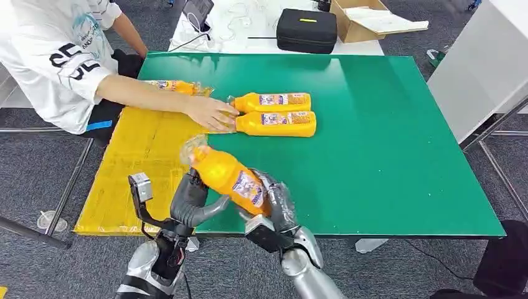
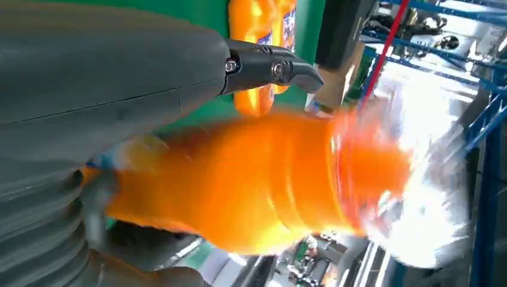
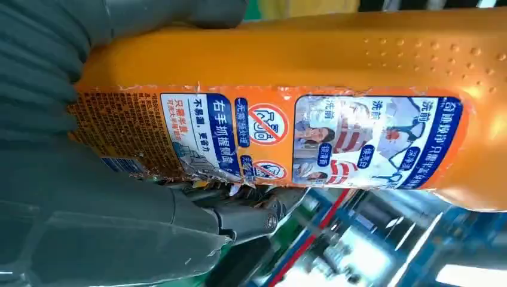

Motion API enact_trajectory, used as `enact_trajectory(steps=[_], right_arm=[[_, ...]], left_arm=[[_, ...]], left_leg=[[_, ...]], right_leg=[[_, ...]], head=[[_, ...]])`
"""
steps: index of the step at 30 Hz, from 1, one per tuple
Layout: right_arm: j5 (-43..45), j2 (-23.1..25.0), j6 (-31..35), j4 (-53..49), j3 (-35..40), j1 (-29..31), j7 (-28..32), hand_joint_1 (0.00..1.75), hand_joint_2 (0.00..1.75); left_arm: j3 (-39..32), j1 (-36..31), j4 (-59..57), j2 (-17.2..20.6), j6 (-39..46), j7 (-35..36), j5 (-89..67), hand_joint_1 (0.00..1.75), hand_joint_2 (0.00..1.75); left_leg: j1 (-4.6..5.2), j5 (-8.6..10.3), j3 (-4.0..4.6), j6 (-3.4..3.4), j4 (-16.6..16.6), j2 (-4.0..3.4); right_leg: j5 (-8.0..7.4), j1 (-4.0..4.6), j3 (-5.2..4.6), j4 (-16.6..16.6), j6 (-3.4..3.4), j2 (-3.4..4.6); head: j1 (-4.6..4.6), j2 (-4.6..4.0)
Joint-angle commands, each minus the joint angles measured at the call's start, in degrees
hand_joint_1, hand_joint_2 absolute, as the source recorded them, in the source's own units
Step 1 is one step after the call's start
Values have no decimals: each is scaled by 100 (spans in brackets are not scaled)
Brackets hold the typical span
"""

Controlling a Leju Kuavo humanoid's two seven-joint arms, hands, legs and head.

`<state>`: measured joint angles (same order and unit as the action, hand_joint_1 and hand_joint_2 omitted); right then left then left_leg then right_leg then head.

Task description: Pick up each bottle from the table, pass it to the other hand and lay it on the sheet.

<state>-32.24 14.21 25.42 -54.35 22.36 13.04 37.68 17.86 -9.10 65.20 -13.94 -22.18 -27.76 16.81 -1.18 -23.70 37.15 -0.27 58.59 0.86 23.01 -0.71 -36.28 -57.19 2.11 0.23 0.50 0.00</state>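
Bottle [image 1: 229, 176], orange, with a clear-wrapped cap end, held in the air above the near edge of the desk [image 1: 398, 156], tilted, cap end up and toward the sheet [image 1: 134, 168]. Gripped by the right hand only: right hand [image 1: 277, 205] wrapped around the lower, labelled part, fingers [image 3: 251, 218] closed against the label; left hand [image 1: 190, 202] open near the cap end, not gripping. Blurred in the left wrist view, sharp in the right wrist view, with a torn blue-and-white label facing that camera.

Two more bottles [image 1: 274, 113] lying side by side on the green desk, touching, caps toward the sheet. Fourth bottle [image 1: 177, 86] lying on the yellow sheet near its far edge. Sheet spread flat beside the green surface, on the robot's left.

Person in a white printed shirt [image 1: 56, 56] seated at the far left, one arm stretched across the sheet, person's hand [image 1: 212, 114] resting at the caps of the two lying bottles. Black case [image 1: 306, 30] and open cardboard box [image 1: 367, 22] on a white table beyond the desk.
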Motion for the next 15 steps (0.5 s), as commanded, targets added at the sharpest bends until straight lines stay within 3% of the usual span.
enact_trajectory(steps=[1, 15], right_arm=[[-110, 268, -44, 1414, 905, 652, -233, 175, 175], [-33, 321, -166, 2033, 1249, 719, -326, 175, 175]], left_arm=[[288, -446, -715, 187, 6, 36, -30, 0, 175], [272, -485, -850, 152, -131, -89, -27, 0, 175]], left_leg=[[1, -2, -18, 3, -6, -10], [1, -4, -20, 4, -4, 0]], right_leg=[[0, 1, 14, 5, -4, 6], [5, 1, 20, 4, -6, -6]], head=[[0, 0], [0, 0]])
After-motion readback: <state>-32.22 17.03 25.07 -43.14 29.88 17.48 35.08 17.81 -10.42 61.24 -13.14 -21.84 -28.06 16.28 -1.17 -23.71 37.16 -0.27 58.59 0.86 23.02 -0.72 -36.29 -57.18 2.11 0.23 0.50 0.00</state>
